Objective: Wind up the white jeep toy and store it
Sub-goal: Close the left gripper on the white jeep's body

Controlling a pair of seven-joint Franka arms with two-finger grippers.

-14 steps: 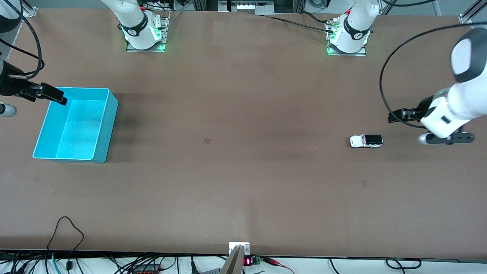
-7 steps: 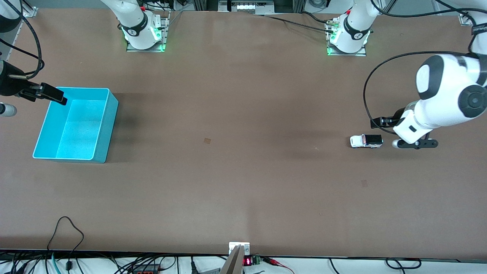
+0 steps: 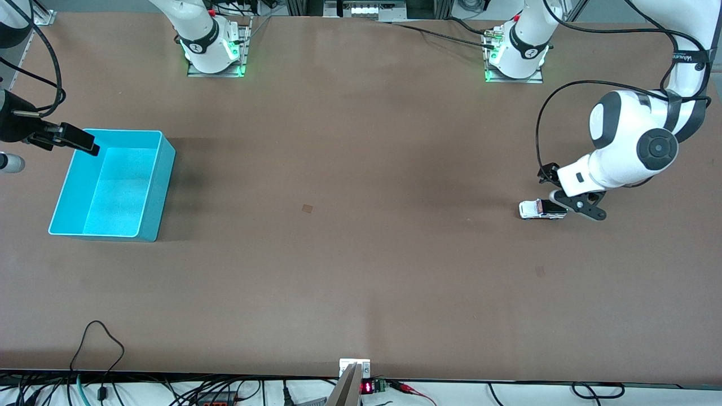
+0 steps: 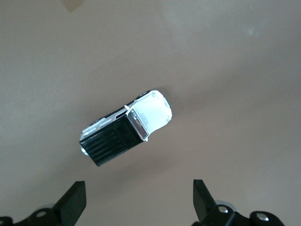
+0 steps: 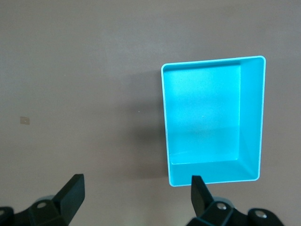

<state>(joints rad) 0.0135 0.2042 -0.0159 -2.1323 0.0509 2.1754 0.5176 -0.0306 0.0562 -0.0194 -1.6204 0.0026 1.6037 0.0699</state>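
The white jeep toy (image 3: 537, 209) (image 4: 127, 127), with a black roof panel, stands on the brown table toward the left arm's end. My left gripper (image 3: 548, 175) (image 4: 138, 200) hangs open over the table right beside the jeep's black rear end. In the left wrist view the jeep lies ahead of the fingers (image 4: 75, 200), not between them. The teal bin (image 3: 161, 192) (image 5: 249, 117) stands empty at the right arm's end of the table. My right gripper (image 3: 89, 148) (image 5: 136, 195) waits open over the bin's corner, holding nothing.
Both arm bases (image 3: 211, 48) (image 3: 516, 53) stand at the table's back edge. A small tan mark (image 3: 307, 208) lies mid-table and another (image 3: 540, 271) nearer the front camera than the jeep. Cables (image 3: 96, 344) trail along the front edge.
The left arm has swung in from the table's end toward the jeep, and its gripper now hangs beside the toy's rear. The jeep, the bin and the right arm have not moved.
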